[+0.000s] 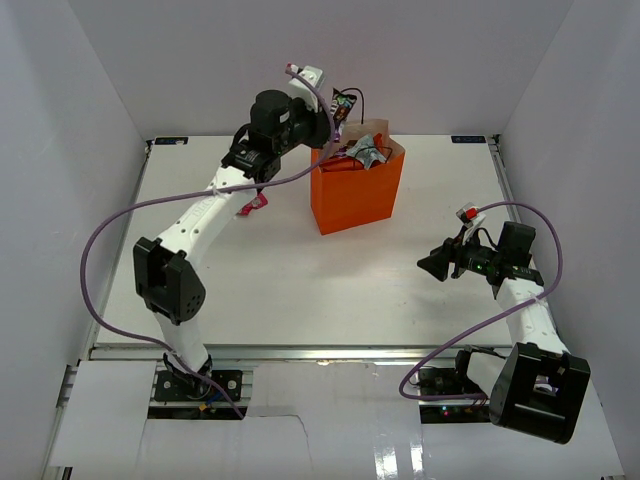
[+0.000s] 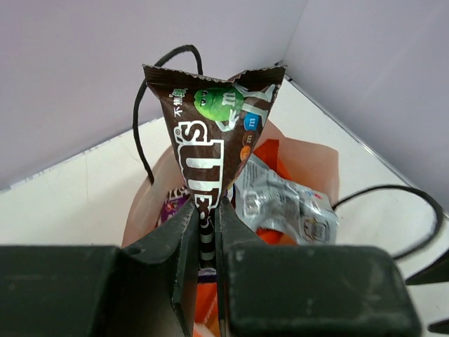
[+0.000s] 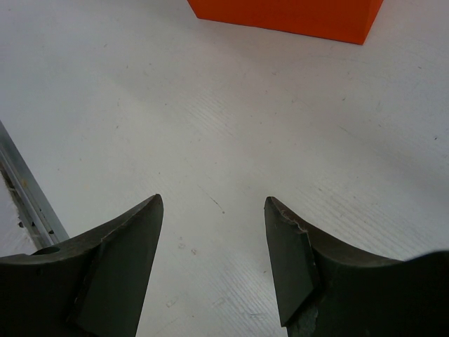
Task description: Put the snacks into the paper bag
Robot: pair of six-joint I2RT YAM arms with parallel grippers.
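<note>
The orange paper bag (image 1: 357,190) stands upright at the table's far middle, with several snacks showing in its open top. My left gripper (image 1: 333,118) hovers over the bag's mouth, shut on a dark brown M&M's packet (image 1: 346,102). In the left wrist view the packet (image 2: 210,133) sticks up from my gripper (image 2: 205,207), above a silver wrapper (image 2: 287,203) and a purple packet (image 2: 175,203) inside the bag (image 2: 309,158). A pink packet (image 1: 254,203) lies on the table under the left arm. My right gripper (image 1: 435,265) is open and empty, low over bare table (image 3: 214,203).
The bag's thin black loop handles (image 2: 140,119) stand up around the held packet. The bag's base (image 3: 280,14) shows at the top of the right wrist view. White walls close the table on three sides, and a metal rail (image 1: 300,352) runs along the near edge.
</note>
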